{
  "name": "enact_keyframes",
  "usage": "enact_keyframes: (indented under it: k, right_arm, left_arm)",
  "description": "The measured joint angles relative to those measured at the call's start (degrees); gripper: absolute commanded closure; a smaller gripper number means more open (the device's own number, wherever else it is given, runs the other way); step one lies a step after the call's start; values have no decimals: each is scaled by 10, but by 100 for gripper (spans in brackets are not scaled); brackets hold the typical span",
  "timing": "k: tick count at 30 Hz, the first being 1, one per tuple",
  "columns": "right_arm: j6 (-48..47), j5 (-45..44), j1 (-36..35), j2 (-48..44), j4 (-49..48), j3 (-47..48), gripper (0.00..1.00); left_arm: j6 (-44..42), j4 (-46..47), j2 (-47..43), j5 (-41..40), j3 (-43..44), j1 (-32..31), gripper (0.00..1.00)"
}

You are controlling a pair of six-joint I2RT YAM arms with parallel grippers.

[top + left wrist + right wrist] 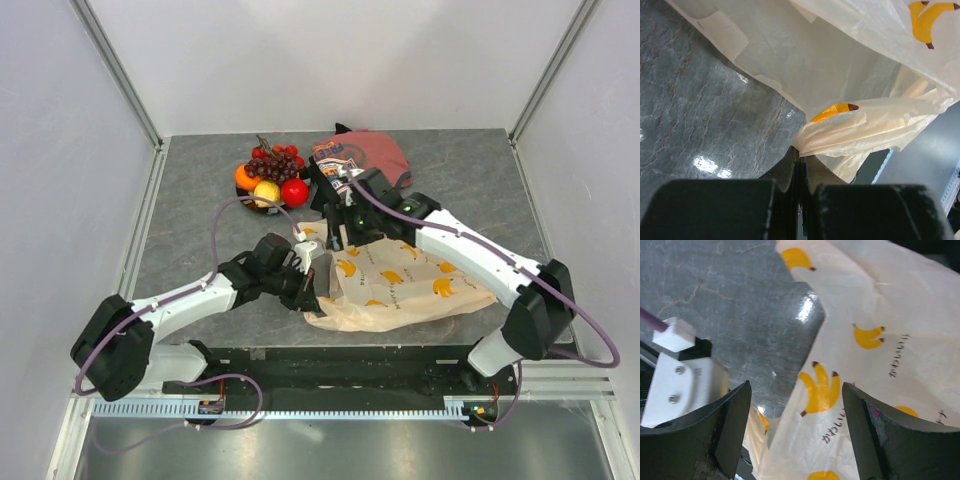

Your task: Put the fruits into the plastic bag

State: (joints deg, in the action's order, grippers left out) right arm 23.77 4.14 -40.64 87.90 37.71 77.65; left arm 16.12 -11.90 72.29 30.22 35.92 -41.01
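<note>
On the plate (246,201) sit fruits (270,177); left gripper (799,154) pinches plastic bag (405,280).

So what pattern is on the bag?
The bag is cream with yellow banana prints; right wrist view shows it best.

The left arm (170,305), white links with black joints, lay low from its near-left base and angled in toward the middle, wrist bent inward. The left tool (799,150) had its black jaws pressed together, pinching a gathered fold of the thin translucent cream plastic bag with yellow banana prints (840,60). The right arm (470,250) ran from the near-right base forward and leftward, wrist tipped down. The right tool (797,410) hung with its two dark fingers (730,425) spread wide, seemingly clear of anything beneath, though the view left that uncertain.
</note>
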Motion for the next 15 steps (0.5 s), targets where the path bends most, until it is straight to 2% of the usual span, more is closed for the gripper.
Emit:
enact_keyframes:
  k: [4, 13, 14, 15]
  right_arm:
    - [-1, -15, -45, 40, 11, 22, 19]
    - [0, -57, -64, 99, 62, 24, 20]
    - [0, -61, -64, 104, 66, 24, 22]
    - [0, -66, -64, 110, 70, 25, 34]
  left_arm:
    - [12, 5, -9, -16, -15, 0, 99]
    - [42, 35, -53, -46, -43, 0, 98]
    - [43, 36, -56, -47, -45, 0, 98]
    - [44, 37, -58, -47, -46, 0, 98]
